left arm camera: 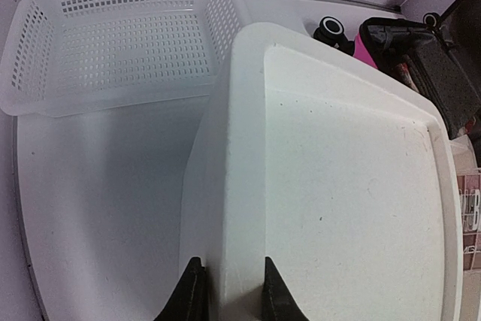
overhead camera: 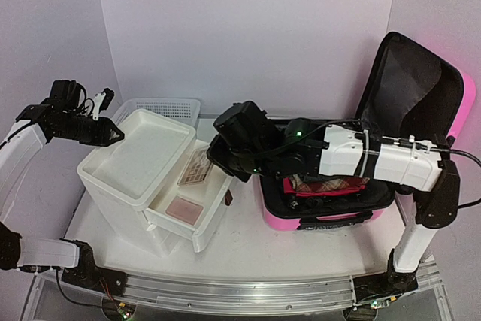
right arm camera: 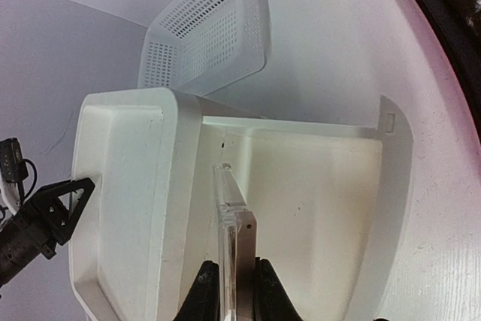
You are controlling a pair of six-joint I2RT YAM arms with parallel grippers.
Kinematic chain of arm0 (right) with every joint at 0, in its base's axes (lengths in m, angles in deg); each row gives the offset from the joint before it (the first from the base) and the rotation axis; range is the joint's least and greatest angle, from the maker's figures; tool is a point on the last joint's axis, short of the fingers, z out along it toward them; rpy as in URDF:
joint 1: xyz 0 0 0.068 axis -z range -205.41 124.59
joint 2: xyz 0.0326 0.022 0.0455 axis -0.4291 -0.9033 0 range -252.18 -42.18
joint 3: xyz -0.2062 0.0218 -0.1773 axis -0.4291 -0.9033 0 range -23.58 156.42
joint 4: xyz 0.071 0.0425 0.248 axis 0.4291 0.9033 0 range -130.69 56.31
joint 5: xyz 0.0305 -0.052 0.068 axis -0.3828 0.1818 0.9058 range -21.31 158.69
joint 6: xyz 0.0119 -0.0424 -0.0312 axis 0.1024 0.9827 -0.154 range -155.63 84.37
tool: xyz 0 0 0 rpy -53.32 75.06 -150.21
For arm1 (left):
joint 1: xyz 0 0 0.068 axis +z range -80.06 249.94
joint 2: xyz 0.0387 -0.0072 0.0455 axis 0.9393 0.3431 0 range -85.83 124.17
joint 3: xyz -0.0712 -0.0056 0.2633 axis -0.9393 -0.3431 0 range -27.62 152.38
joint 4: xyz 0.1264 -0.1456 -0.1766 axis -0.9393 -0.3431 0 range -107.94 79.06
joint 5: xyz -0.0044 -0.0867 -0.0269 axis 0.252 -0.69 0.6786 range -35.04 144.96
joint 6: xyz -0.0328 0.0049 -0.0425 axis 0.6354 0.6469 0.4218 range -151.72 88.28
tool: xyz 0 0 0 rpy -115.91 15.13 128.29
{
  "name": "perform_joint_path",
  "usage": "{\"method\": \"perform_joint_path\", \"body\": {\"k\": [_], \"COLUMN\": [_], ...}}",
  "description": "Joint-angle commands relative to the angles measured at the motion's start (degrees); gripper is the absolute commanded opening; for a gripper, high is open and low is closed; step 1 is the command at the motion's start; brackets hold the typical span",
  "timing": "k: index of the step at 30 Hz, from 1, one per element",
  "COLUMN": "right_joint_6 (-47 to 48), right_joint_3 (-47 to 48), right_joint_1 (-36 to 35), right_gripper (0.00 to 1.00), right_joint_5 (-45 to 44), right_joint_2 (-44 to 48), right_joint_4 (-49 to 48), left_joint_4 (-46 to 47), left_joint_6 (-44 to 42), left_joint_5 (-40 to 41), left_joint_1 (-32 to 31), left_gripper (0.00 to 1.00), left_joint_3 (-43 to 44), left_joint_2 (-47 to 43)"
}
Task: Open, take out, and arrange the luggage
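Observation:
The luggage (overhead camera: 279,222), a glossy pink hard-shell case, lies open at the right with its black-lined lid (overhead camera: 409,84) standing upright. Red and plaid items (overhead camera: 331,184) lie inside it, partly hidden by my right arm. My right gripper (overhead camera: 213,157) (right arm camera: 237,291) is shut on a flat case with a clear lid (overhead camera: 197,168) (right arm camera: 239,231). It holds the case edge-on over the open drawer (overhead camera: 214,219) (right arm camera: 316,201). My left gripper (overhead camera: 116,132) (left arm camera: 231,295) is shut on the left rim of the white drawer unit (overhead camera: 135,155) (left arm camera: 338,186).
A pinkish flat item (overhead camera: 186,208) lies in the open drawer. A white mesh basket (overhead camera: 169,107) (left arm camera: 113,35) (right arm camera: 210,35) stands behind the drawer unit. Purple-white walls close in the back and sides. The luggage's wheels (left arm camera: 329,29) show past the unit.

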Motion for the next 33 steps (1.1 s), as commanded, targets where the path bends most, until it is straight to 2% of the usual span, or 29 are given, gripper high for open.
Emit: {"method": "perform_joint_path", "body": {"k": [1, 6, 11, 14, 17, 20, 24, 26, 28, 30, 33], "right_joint_6": [-3.43, -4.19, -4.02, -0.62, 6.10, 14.69, 34.09, 42.30, 48.58, 49.76, 52.05], "right_joint_3": [5.53, 7.55, 6.50, 6.74, 9.49, 12.08, 14.36, 13.77, 9.30, 0.68, -6.57], "right_joint_1": [-0.02, 0.27, 1.14, 1.63, 1.74, 2.00, 1.98, 2.10, 2.12, 2.29, 2.48], "right_gripper": [0.00, 0.00, 0.14, 0.28, 0.47, 0.55, 0.70, 0.80, 0.85, 0.91, 0.98], "right_joint_5": [-1.52, -1.52, 0.58, 2.34, 3.36, 6.89, 16.56, 19.53, 18.38, 13.98, 13.42], "right_joint_2": [-3.51, -6.57, -7.30, -6.88, -6.68, -5.89, -2.09, 0.52, 4.19, 9.52, 14.61], "right_joint_4": [-1.20, -0.99, 0.46, 1.80, 6.20, 9.23, 12.34, 18.33, 23.62, 24.32, 23.55], "left_joint_4": [-4.90, -4.87, -4.87, -4.92, -4.92, -4.86, -4.94, -4.99, -5.28, -5.35, -5.78], "left_joint_6": [7.85, 7.80, 7.67, 7.68, 7.56, 7.52, 7.56, 7.56, 7.57, 7.72, 7.85], "left_joint_5": [-7.42, -7.40, -7.64, -7.73, -7.66, -7.45, -7.09, -6.99, -6.85, -6.96, -7.28], "left_joint_1": [-0.30, -0.28, -0.28, -0.33, -0.32, -0.35, -0.33, -0.33, -0.34, -0.30, -0.32], "left_gripper": [0.00, 0.00, 0.00, 0.00, 0.00, 0.00, 0.00, 0.00, 0.00, 0.00, 0.00], "left_joint_3": [-4.10, -4.39, -4.20, -4.13, -4.17, -4.26, -4.20, -4.19, -4.14, -4.11, -3.79], "left_joint_2": [1.15, 0.57, 0.83, 1.09, 1.03, 0.81, 0.77, 0.48, 0.16, -0.30, -0.51]}}
